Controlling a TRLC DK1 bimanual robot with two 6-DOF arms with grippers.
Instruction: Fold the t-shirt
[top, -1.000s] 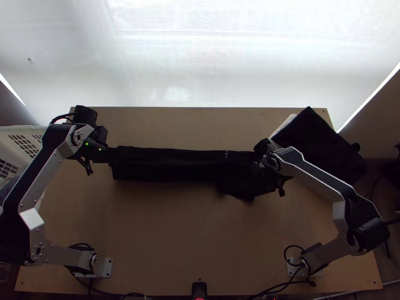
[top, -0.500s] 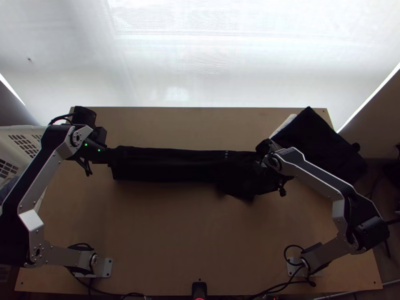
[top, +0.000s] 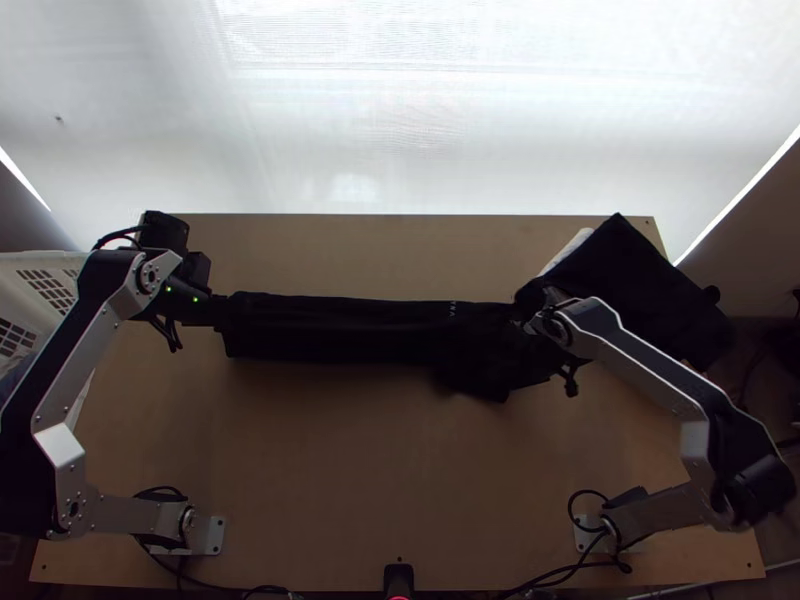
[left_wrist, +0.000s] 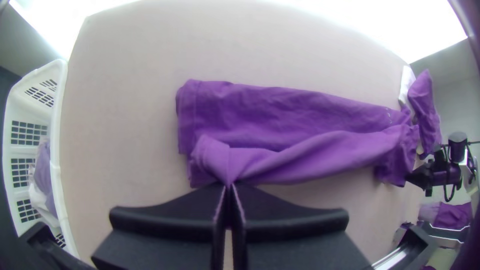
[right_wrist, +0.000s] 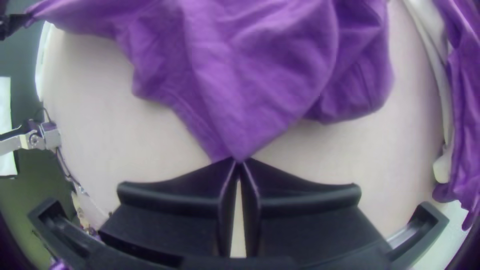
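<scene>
- Your shirt (top: 340, 330) is in the middle of the worktop (top: 380, 450), in a long, thin strip that runs from side to side.
- It is folded over itself, and one layer sits on top of the other.
- Your left end effector (top: 222, 313) is at the left end of the shirt. In the left wrist view, its two fingers are pressed together and pinch a bit of the top layer.
- From that pinch, the top layer makes a twisty, puffy band that goes over to the right end.
- Your right end effector (top: 528, 325) is at the other end of the shirt. In the right wrist view, its fingers are squeezed at the tips and pinch a pointy bit of cloth.
- Near that right end, your shirt is bunched up, and a floppy part sticks out toward the near edge of the worktop.
- You can see small pale print (top: 452, 309) on the shirt, near its right end.
- At the far right corner of the worktop, you have a dark cloth (top: 640, 285), with a white cloth (top: 567, 250) poking out beside it.
- Past the left edge, you have a white basket (left_wrist: 59, 150) with some clothes (left_wrist: 42, 170) in it.
</scene>
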